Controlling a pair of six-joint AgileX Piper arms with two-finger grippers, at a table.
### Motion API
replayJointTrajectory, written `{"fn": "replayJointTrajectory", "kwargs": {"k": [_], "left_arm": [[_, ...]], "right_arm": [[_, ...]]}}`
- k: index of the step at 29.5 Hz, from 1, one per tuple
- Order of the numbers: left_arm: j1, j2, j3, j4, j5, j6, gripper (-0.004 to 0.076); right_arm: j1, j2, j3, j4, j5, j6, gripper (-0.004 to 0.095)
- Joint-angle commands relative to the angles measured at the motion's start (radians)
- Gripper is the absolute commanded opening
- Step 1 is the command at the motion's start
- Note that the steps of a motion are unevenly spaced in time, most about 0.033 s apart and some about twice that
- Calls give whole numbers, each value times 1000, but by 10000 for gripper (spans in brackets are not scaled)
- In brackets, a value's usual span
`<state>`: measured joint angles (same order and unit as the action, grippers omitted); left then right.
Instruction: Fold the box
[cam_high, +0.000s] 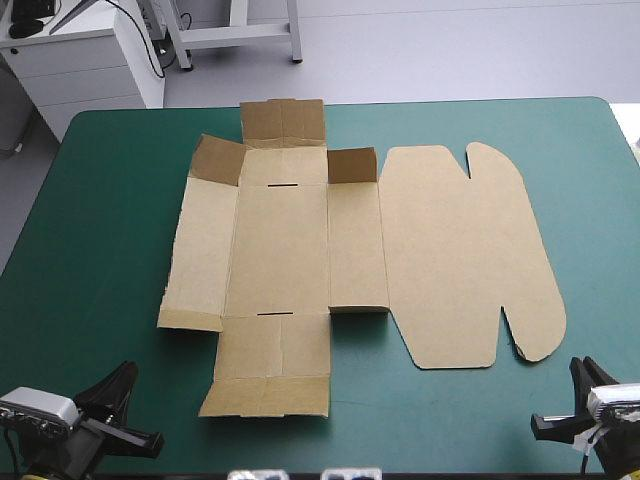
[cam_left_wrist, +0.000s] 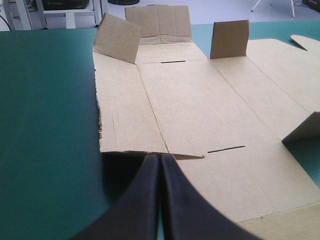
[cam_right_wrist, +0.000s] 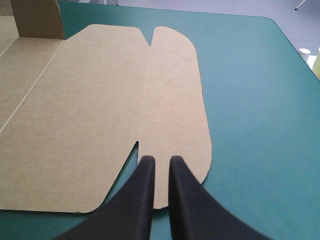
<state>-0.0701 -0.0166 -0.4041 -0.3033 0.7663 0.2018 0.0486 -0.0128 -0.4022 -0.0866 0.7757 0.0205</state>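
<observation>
A teal-green cover (cam_high: 100, 230) lies smooth over the whole desk (cam_high: 600, 300), whose far corners are rounded. Beyond the far edge a white cabinet (cam_high: 80, 60) stands toward 11 o'clock on a pale floor, and the legs of a grey frame (cam_high: 240, 35) show toward 12 o'clock.

The box (cam_high: 280, 240) is a cut brown sheet lying open and mostly flat at the middle of the desk. Its broad lid (cam_high: 460, 250) has rounded corners and stretches flat toward 3 o'clock. A long side panel (cam_high: 200, 250) lies toward 9 o'clock. At 12 o'clock the far end flap (cam_high: 283, 122) tilts up, and beside it the left tab (cam_left_wrist: 117, 37) and the right tab (cam_left_wrist: 229, 39) stand raised. The near end flap (cam_high: 270, 375) reaches toward 6 o'clock. A thin slot (cam_high: 284, 186) marks the far end of the middle panel.

The left jaws sit at 7 o'clock by the near edge, pressed together into one point. Their black fingers (cam_left_wrist: 140, 200) aim at the box's near left corner, and the high view shows them apart from the board.

The right jaws sit at 5 o'clock, a narrow slit apart. The lid's near rounded corner (cam_right_wrist: 195, 165) shows through the gap, and they stay near that corner without touching it
</observation>
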Motion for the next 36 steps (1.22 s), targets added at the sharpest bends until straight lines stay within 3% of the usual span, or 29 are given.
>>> {"fn": "replayJointTrajectory", "kwargs": {"k": [1,13,20,33,36], "left_arm": [[2,-8,-22,-20,-70,3,-8],[2,-8,-22,-24,-72,3,-8],[2,63,-81,-23,-167,-1,-8],[2,684,-399,30,-140,15,-8],[2,815,-464,59,-58,6,-8]], "right_arm": [[-6,-23,-28,-4,-70,-3,88],[-6,-23,-28,-4,-70,-3,88],[-6,-23,-28,-4,-70,-3,88],[-6,-23,-28,-4,-70,-3,88],[-6,-23,-28,-4,-70,-3,88]]}}
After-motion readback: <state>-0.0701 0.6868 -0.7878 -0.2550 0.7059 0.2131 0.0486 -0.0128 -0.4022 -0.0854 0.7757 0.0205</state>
